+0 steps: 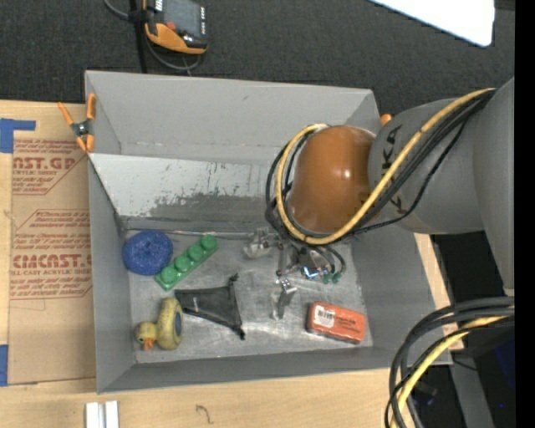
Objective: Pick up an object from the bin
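Orange rectangular block with a white label (336, 323) lies flat near the front right corner of the grey bin (226, 109). My gripper (282, 299) hangs low just beside it, between it and a black wedge-shaped piece (213, 305). I cannot tell whether my gripper is spread or closed.

The upper part of the frame is being taken up by a dark, speckled floor (334, 42). An orange-and-black device (177, 25) with a black cable (140, 46) is being seen on it at the top, left of centre, and a white sheet (451, 17) in the upper right corner. A pale wooden surface (276, 401) is being shown along the lower edge.
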`<state>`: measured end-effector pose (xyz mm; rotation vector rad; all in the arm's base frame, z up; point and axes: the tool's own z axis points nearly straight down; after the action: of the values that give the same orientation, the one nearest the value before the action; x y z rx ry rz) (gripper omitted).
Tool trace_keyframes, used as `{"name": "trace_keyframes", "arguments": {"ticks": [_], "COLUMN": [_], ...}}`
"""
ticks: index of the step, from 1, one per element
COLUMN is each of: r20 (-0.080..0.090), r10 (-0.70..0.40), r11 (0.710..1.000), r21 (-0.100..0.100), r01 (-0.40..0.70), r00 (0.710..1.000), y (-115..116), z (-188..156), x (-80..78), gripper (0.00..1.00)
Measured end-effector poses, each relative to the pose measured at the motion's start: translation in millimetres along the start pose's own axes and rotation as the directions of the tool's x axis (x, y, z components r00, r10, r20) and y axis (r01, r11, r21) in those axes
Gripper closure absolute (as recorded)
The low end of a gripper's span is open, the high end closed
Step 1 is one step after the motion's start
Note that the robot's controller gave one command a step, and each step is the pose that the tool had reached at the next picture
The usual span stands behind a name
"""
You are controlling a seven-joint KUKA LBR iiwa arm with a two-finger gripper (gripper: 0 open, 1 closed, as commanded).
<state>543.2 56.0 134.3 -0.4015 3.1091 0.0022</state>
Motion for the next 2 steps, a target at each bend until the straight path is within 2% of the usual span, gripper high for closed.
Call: {"name": "trace_keyframes", "arguments": {"ticks": [1, 2], "r20": [-0.005, -0.008], "r10": [-0.204, -0.232], "r11": [0.979, 0.973], "r21": [0.0, -0.003], "r01": [0.204, 0.232], "r00": [0.979, 0.973], "y": [34.6, 55.1], "z": [49.9, 51.0], "x": [40.2, -0.9], "gripper": [0.0, 0.0]}}
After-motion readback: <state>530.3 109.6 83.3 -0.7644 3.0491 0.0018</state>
